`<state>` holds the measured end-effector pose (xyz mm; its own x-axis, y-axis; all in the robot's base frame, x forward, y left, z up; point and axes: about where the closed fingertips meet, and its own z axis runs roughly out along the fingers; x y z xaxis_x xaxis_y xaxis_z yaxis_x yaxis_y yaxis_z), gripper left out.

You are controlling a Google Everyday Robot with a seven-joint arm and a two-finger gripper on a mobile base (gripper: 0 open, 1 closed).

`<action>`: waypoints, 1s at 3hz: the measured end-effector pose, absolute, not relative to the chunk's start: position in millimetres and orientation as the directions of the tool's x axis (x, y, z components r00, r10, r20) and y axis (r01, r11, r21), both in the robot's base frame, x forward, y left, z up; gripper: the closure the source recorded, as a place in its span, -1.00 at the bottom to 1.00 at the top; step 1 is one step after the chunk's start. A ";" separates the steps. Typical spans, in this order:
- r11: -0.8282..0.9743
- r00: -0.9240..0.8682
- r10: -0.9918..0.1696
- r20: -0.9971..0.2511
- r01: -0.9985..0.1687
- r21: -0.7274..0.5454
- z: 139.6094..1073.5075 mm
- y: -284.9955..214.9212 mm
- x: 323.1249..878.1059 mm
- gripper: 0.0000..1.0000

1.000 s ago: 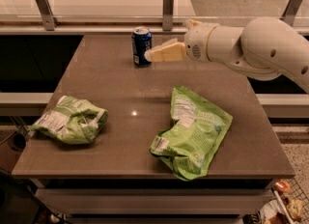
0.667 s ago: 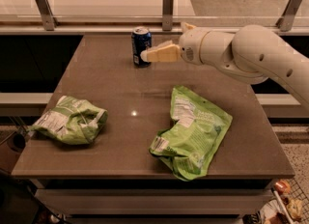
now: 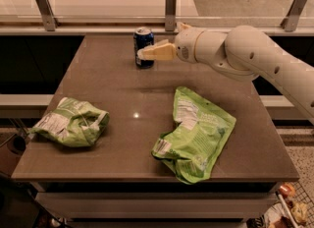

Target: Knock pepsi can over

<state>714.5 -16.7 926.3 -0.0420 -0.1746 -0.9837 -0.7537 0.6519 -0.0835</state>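
Note:
The pepsi can (image 3: 143, 45) is a small dark-blue can with a silver top. It stands upright at the far edge of the brown table (image 3: 117, 99). My gripper (image 3: 147, 53) reaches in from the right on a white arm (image 3: 245, 55). Its cream fingertips touch or overlap the can's right side at mid height. The can's lower right part is hidden behind the fingers.
A crumpled green bag (image 3: 71, 122) lies near the table's front left. A larger green bag (image 3: 196, 133) lies at the front right. A glass rail with metal posts (image 3: 170, 6) runs just behind the table's far edge.
My gripper and arm have moved a little to the left, up to the can's right side. The can still stands upright. The bags have not moved.

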 end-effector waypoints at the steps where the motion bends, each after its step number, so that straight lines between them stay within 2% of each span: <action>1: 0.634 -0.037 -0.171 -0.985 -0.769 -0.081 923.8 -3.6 724.4 -1.00; 3: 0.595 -0.040 -0.137 -0.990 -0.802 -0.050 912.5 27.8 741.5 -1.00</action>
